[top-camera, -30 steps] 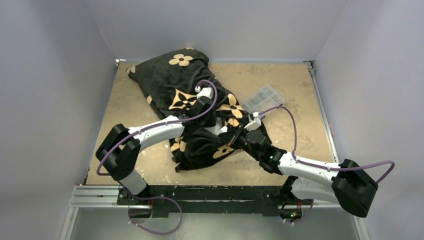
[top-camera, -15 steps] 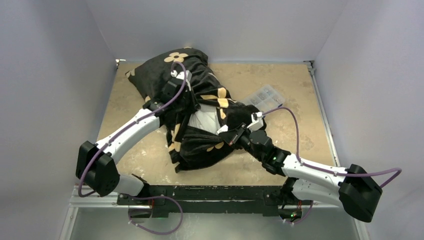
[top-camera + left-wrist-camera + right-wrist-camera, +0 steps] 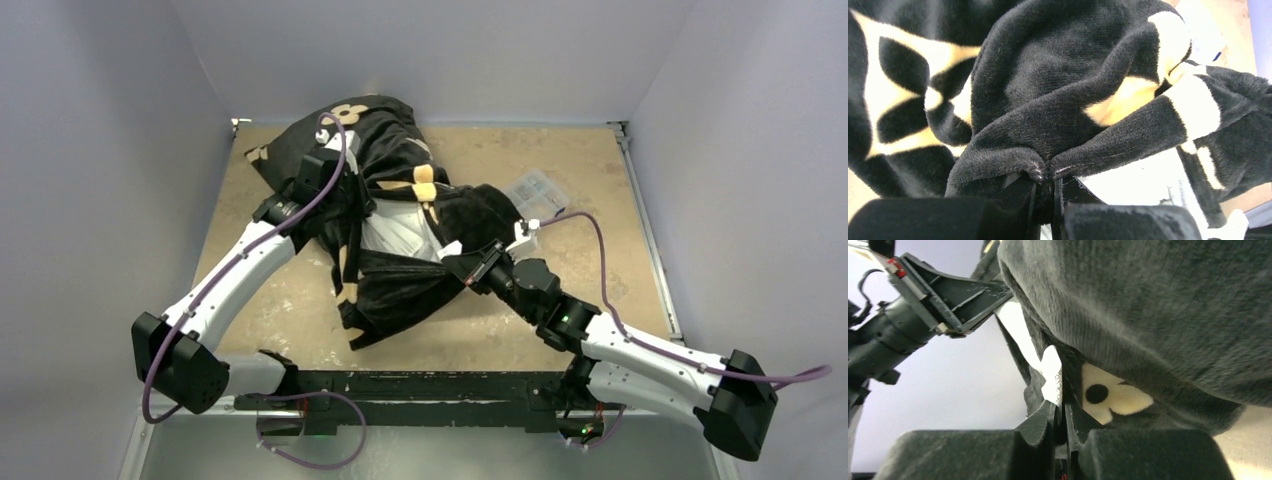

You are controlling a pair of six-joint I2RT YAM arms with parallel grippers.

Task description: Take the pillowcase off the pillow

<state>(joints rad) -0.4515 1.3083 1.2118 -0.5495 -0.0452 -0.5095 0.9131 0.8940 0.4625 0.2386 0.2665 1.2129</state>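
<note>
The black plush pillowcase (image 3: 400,290) with tan motifs lies bunched from the back left to the table's middle. Its mouth gapes, and the white pillow (image 3: 395,235) shows inside. My left gripper (image 3: 345,195) is shut on a pinched fold of the pillowcase (image 3: 1048,100) at the back left of the opening. In the left wrist view the gripper (image 3: 1045,175) nips the plush, with the pillow (image 3: 1138,175) bright just beyond. My right gripper (image 3: 462,265) is shut on the pillowcase's near right hem. In the right wrist view the gripper (image 3: 1060,415) clamps that hem beside a white label (image 3: 1052,375).
A clear plastic compartment box (image 3: 535,192) lies on the tan table (image 3: 600,250) right of the pillowcase, partly under its edge. White walls close in the back and both sides. The left arm (image 3: 923,305) crosses the upper left of the right wrist view.
My left gripper shut on the fabric and pulled it toward the back left, stretching the mouth open and baring more white pillow. The right arm rose slightly, still holding the hem.
</note>
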